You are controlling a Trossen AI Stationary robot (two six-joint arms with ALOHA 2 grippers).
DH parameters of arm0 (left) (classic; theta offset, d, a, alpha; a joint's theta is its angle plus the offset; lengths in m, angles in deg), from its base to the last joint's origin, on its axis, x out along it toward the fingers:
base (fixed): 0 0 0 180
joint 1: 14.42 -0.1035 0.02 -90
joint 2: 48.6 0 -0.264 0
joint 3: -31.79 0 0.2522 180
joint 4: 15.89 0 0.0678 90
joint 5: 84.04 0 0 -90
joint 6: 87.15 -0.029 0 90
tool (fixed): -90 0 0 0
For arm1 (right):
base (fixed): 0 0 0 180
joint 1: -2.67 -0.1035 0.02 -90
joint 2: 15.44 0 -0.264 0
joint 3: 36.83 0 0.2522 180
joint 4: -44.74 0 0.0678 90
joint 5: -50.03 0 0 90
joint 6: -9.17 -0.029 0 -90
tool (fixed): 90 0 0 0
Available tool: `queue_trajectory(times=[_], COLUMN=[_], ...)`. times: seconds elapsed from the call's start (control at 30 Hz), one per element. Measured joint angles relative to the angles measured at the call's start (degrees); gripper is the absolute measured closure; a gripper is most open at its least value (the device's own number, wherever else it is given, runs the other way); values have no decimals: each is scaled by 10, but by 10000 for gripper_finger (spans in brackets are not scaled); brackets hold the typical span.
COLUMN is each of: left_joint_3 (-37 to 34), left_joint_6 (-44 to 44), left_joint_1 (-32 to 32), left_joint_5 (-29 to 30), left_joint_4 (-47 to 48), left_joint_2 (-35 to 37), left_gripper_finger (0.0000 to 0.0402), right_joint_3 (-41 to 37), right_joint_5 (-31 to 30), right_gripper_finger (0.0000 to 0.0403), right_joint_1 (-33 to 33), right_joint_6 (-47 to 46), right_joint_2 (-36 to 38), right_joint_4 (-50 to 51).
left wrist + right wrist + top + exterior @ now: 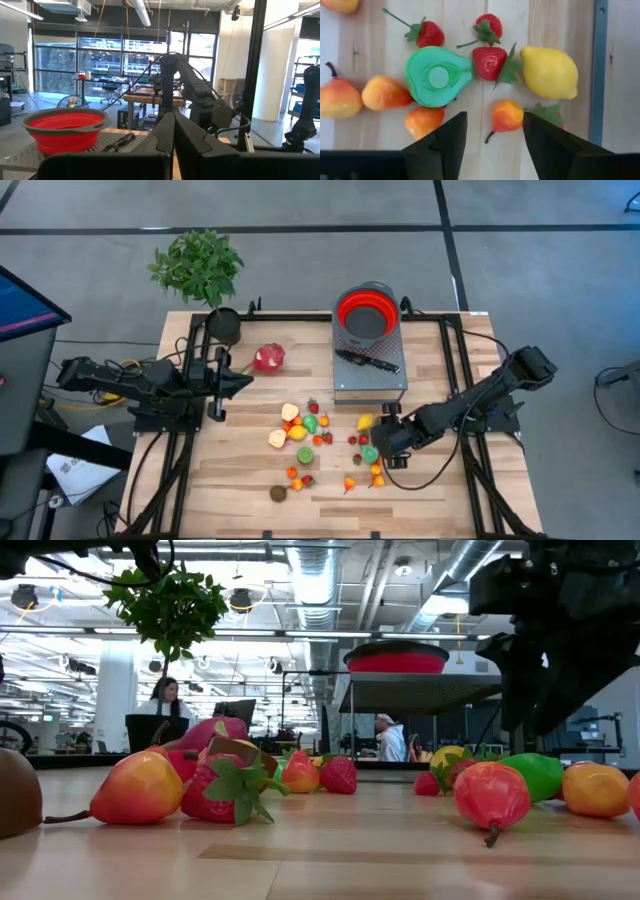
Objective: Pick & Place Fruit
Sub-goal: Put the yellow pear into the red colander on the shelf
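Fingers of the right gripper [492,135] stand parted, holding nothing, over the fruit [330,442] scattered centre-frame; best centre on one piece. The left gripper [240,376], centre-left, is clenched.

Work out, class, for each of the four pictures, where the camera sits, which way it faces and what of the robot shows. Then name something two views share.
High view: above the table, facing straight down; both arms show, right gripper over the fruit.
Low view: at table-top height, facing level across the fruit into the room; one dark arm at the right.
Left wrist view: on the left arm, facing the red bowl; its shut fingers show.
Right wrist view: facing down at the green pear half; open fingers.
Shared: the high view also shows the bowl.
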State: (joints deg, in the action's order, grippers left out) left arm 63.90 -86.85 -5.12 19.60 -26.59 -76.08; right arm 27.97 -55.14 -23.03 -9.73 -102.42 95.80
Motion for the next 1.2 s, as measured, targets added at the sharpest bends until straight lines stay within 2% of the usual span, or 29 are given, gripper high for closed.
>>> queue_trajectory(times=[0.37, 0.73, 1.2], left_joint_3=[0, 0, 0], left_joint_6=[0, 0, 0], left_joint_1=[0, 0, 0], left_joint_5=[0, 0, 0], left_joint_4=[0, -1, 0], left_joint_2=[0, -11, -11], left_gripper_finger=[399, 399, 399], right_joint_3=[-1, 2, -1], right_joint_5=[1, 3, 18], right_gripper_finger=[234, 238, 291], right_joint_1=[25, 16, 18], right_joint_6=[-1, -6, -7], right_joint_2=[-25, -114, -80], right_joint_4=[2, -19, -35])
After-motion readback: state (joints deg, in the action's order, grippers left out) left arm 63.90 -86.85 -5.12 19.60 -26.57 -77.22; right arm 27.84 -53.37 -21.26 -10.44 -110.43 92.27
